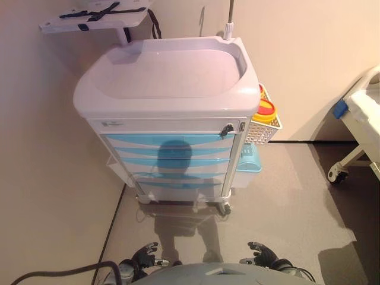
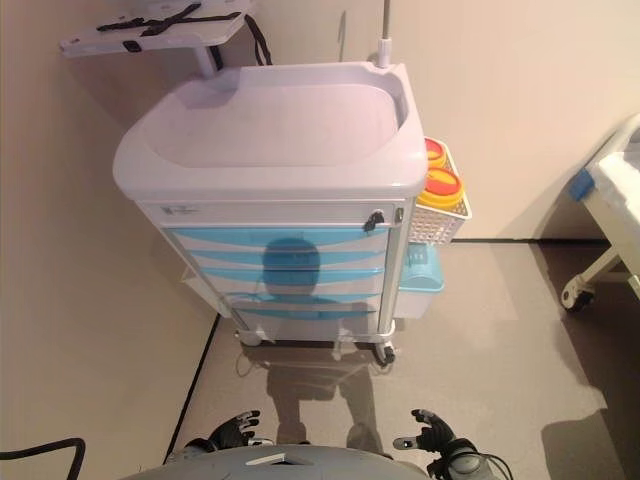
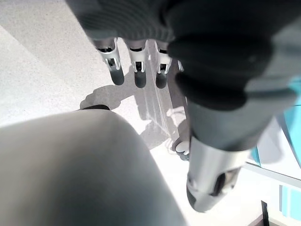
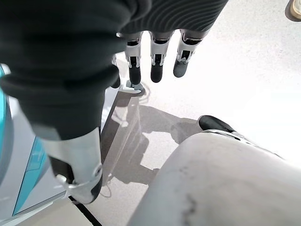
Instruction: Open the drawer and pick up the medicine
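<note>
The left hand (image 1: 144,255) hangs low at the near edge of the head views, its fingers (image 3: 136,66) straight and relaxed in its wrist view, holding nothing and pointing down at the floor (image 1: 279,196). Well ahead of it and up stands a white medical cart (image 1: 166,101) on castors, set against the wall. Farther off still, beyond the cart's left rear corner, a white shelf (image 1: 95,18) with black straps stands on a post at the cart's back.

The cart's top is a shallow moulded tray, its rim raised along the back and right side. Below the top runs a white front strip with a dark lock knob (image 1: 227,129) near its right end. Under that sits a stack of light blue drawers (image 1: 172,160), all pushed in flush. The medicine cannot be seen in any view; neither hand holds anything.

A thin pole (image 1: 230,18) rises from the cart's right rear corner. On the cart's right side hangs a white perforated basket (image 1: 264,129) carrying a yellow container with a red lid (image 1: 265,110), and a pale blue bin (image 1: 248,159) sits just below it.

The right hand (image 1: 261,255) hangs level with the left one, equally far short of the cart, its fingers (image 4: 157,61) loosely extended and empty. Far out to its right stands the white frame of a bed (image 1: 359,124) on a castor, with a blue piece on its rail.
</note>
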{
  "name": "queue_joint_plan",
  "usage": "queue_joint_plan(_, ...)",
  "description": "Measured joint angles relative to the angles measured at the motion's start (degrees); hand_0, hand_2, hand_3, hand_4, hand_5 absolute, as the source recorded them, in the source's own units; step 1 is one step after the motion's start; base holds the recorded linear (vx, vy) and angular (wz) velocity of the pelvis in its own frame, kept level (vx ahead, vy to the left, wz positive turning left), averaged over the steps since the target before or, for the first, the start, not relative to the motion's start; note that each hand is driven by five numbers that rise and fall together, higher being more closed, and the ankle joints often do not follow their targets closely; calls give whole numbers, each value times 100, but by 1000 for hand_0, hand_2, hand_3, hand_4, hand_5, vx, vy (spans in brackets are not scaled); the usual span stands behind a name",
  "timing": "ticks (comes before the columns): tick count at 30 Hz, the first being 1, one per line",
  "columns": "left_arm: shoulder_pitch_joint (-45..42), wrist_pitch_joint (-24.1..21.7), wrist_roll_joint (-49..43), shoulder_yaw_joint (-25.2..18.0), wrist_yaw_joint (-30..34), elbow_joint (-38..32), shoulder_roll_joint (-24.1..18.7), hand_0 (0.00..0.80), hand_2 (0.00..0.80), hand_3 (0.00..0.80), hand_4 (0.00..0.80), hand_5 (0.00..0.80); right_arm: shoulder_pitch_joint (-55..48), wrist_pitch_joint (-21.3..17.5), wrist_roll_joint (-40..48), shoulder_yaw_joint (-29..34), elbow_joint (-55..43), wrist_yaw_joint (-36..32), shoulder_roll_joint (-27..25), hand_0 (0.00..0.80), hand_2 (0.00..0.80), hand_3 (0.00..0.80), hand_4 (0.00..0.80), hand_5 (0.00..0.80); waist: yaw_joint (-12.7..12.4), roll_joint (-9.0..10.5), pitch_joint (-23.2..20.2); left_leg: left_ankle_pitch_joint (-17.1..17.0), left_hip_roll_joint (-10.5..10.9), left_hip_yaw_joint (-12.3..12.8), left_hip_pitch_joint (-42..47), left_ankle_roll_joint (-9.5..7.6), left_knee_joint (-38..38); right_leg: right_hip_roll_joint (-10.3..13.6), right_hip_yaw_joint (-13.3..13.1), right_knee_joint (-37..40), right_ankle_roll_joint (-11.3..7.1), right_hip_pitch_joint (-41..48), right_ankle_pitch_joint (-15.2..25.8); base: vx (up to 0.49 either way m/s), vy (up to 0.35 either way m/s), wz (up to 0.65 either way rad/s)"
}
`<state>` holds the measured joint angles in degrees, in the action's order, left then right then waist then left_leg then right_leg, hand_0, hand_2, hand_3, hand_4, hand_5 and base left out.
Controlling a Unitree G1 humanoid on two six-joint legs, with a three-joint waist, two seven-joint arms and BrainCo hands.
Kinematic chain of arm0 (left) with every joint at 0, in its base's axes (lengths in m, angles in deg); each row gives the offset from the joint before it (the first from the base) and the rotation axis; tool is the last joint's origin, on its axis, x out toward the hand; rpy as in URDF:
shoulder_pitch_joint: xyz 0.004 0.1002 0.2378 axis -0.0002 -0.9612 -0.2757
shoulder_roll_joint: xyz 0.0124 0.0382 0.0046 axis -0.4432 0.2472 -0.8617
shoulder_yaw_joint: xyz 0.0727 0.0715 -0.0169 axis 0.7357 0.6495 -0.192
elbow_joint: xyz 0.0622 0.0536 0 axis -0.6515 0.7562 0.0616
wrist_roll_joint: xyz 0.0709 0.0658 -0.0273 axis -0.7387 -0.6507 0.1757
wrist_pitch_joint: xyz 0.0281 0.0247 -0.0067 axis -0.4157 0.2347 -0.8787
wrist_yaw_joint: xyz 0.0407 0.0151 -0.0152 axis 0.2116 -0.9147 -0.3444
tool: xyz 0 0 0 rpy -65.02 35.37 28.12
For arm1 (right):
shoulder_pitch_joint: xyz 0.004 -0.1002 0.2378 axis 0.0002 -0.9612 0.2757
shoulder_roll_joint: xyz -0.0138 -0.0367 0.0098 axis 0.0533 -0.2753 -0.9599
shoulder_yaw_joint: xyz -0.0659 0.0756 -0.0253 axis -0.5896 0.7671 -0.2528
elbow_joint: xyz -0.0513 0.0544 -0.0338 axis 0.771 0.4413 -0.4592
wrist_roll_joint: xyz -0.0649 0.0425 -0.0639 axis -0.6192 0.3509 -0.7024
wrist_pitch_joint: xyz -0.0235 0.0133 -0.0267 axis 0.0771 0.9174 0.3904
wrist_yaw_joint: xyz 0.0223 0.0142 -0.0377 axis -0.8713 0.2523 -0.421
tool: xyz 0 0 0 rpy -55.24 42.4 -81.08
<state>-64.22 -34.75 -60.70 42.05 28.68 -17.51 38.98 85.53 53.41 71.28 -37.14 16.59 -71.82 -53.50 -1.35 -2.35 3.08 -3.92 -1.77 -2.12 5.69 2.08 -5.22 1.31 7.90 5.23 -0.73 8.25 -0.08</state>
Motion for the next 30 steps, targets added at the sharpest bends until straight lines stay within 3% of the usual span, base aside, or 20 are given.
queue_joint_plan(30, 77, -18, 481, -172, -95, 20, -20, 0, 0, 0, 0, 0, 74, 12, -253, -63, 3, -144, -33, 0, 0, 0, 0, 0, -3, 66, 219, 19, 1, 67, -140, -6, 104, 1, -84, -56, -8, -166, -5, 31, 6, -1)
